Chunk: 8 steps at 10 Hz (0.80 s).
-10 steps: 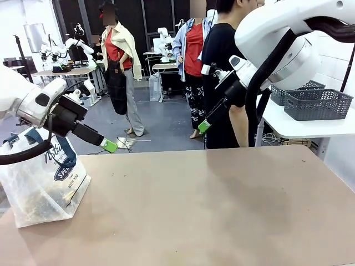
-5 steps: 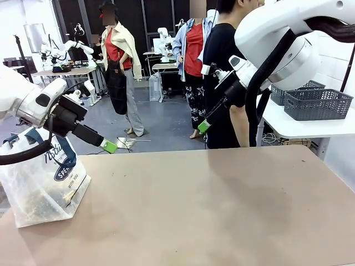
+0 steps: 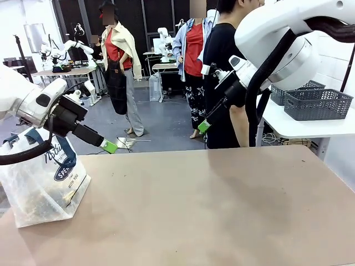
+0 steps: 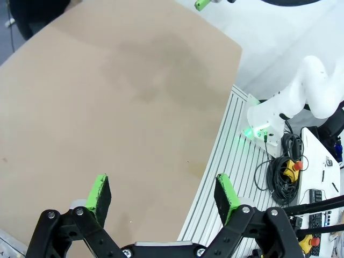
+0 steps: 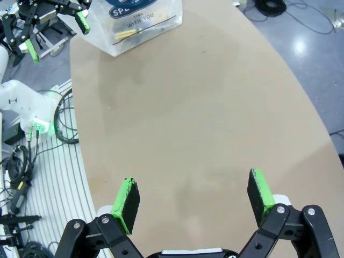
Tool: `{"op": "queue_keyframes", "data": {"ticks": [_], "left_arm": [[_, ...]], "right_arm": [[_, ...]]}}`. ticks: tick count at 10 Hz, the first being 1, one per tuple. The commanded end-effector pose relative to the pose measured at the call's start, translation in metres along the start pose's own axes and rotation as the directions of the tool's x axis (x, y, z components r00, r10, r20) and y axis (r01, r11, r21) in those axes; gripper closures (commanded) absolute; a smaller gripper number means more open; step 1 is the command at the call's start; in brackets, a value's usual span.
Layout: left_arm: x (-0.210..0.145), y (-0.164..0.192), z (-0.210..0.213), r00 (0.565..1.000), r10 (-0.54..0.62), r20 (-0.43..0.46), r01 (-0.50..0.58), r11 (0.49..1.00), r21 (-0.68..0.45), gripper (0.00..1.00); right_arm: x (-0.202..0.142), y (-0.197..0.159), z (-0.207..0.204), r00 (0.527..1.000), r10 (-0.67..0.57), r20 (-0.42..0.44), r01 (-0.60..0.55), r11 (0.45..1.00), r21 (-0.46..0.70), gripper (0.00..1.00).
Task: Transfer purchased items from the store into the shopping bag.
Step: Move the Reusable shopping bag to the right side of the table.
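A plain tan table point(image 3: 222, 205) takes up the near half of the front view, its top bare but for faint smudges. Beyond its far edge lies a grey-floored workroom with dark walls; a person in black point(image 3: 224, 77) stands at the far edge. At the far right a white side table point(image 3: 310, 126) carries two dark mesh baskets point(image 3: 316, 102).

One bag point(image 3: 41, 183) stands at the table's left edge, near the front left corner: whitish translucent plastic, navy handles, a navy oval with white letters. In the right wrist view the oval reads "SPE…" cut off by the picture edge, with "WITH YOU" below it point(image 5: 141, 12).

Two grippers. The left gripper point(image 3: 108, 146) hangs above the far left part of the table, just past the bag, jaws wide and empty; its wrist view shows both green pads point(image 4: 99, 192) well apart over bare tabletop. The right gripper point(image 3: 204, 126) is raised in front of the person, above the far edge; its pads point(image 5: 128, 198) are likewise spread wide, holding nothing
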State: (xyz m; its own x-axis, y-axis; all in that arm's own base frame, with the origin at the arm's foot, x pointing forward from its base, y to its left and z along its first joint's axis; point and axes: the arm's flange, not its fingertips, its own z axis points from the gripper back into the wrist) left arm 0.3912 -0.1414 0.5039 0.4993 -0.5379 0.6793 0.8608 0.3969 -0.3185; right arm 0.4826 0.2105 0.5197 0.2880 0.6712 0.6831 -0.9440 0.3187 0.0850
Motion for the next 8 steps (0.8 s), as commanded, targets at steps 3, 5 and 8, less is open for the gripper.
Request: {"op": "queue_keyframes", "data": {"ticks": [3,5,8], "left_arm": [[-0.0006,-0.0007,0.0001,1.000,-0.001,0.020,0.002,1.000,-0.015,0.00],[-0.0006,-0.0007,0.0001,1.000,-0.001,0.020,0.002,1.000,-0.015,0.00],[-0.0006,-0.0007,0.0001,1.000,-0.001,0.020,0.002,1.000,-0.015,0.00]], "right_arm": [[-0.0005,0.0002,0.0001,1.000,-0.006,-0.001,0.006,1.000,0.005,0.00],[-0.0005,0.0002,0.0001,1.000,-0.006,-0.001,0.006,1.000,0.005,0.00],[-0.0005,0.0002,0.0001,1.000,-0.006,-0.001,0.006,1.000,0.005,0.00]]}}
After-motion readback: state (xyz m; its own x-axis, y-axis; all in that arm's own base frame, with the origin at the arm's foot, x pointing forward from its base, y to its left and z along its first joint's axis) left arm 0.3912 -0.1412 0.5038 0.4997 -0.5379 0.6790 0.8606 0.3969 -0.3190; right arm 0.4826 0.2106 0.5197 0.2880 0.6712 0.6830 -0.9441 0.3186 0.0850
